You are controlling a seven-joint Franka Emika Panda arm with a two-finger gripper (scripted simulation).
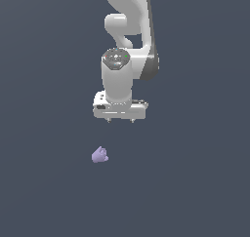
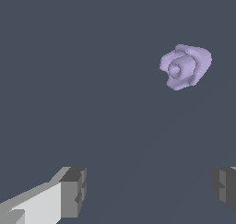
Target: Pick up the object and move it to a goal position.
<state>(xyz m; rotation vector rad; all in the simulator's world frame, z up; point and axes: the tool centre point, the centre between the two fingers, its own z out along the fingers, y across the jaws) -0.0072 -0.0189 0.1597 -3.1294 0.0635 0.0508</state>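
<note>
**A:** So where are we with this one? In the wrist view our claw (image 2: 147, 191) has its fingers (image 2: 73, 191) wide apart with nothing between them, just bare bench (image 2: 69, 80) showing through the gap. We haven't grabbed anything yet.

**B:** Yep, we'd call this the approach step, pre-grasp. The blob (image 2: 185, 67) sits out past the fingertips and off to one side of the gap, not lined up between the pads at all. Little lavender lump with a knob poking out toward the camera.

**A:** The exterior view agrees. The blob (image 1: 100, 155) is lying on the bench (image 1: 195, 182), below the claw (image 1: 120, 120) in the picture and a bit toward that view's left. Clearly apart, no contact.

**B:** So for the next move we reckon we need to slide sideways until the blob is centred under the open gap, then drop straight down and close. It's tiny next to the claw and bumpy, so our guess is the pads need to land on its widest part or it'll squirt out.

**A:** How high are we above the bench though?

**B:** Can't really tell, there's no shadow to go by.

**A:** Any bins or trays to worry about?

**B:** None that we can see. No goal marker visible in either view either, so we can't say where it has to end up.
</note>
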